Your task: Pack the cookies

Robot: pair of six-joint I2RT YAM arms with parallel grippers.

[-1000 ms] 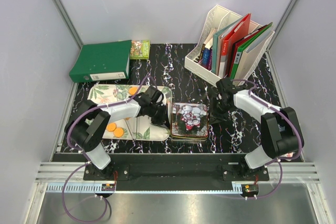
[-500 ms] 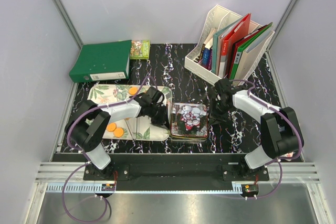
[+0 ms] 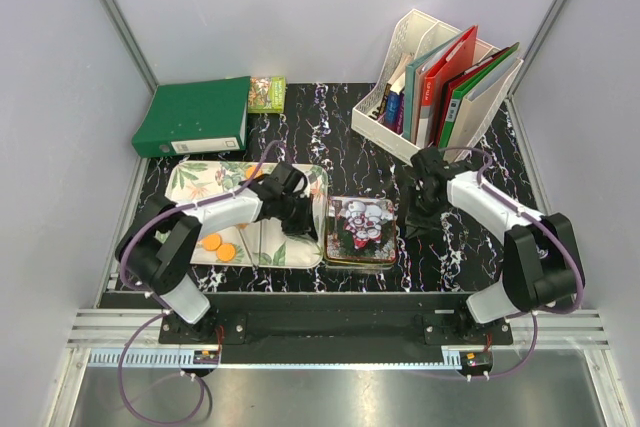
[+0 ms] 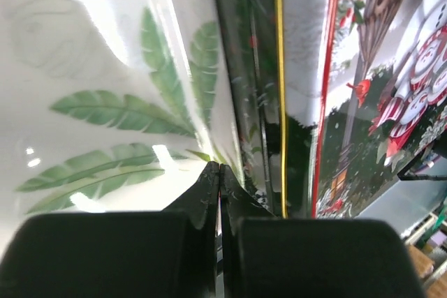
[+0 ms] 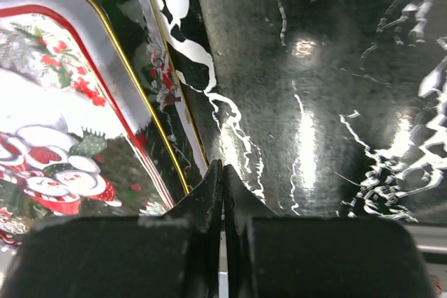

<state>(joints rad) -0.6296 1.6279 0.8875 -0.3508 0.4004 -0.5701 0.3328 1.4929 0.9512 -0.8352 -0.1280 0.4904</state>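
Two orange cookies (image 3: 218, 247) lie on the near left of a leaf-patterned tray (image 3: 195, 183), and another orange one (image 3: 250, 173) sits at its far side. A closed Christmas tin (image 3: 360, 231) with snowmen on its lid stands just right of the tray. My left gripper (image 3: 306, 220) is shut and empty, low over the tray's right edge beside the tin's left side. The left wrist view shows its tips (image 4: 220, 167) together above the tray (image 4: 105, 47), with the tin (image 4: 391, 68) to their right. My right gripper (image 3: 413, 217) is shut and empty at the tin's right edge (image 5: 63, 102), tips (image 5: 222, 164) over the black marbled table.
A green binder (image 3: 194, 117) and a small green packet (image 3: 266, 93) lie at the back left. A white file rack (image 3: 440, 82) full of coloured folders stands at the back right. Grey walls close in both sides.
Both arms have shifted slightly: the left one's elbow swung a little left, the right one's a little right. The grippers stay shut beside the tin, which has not visibly moved.
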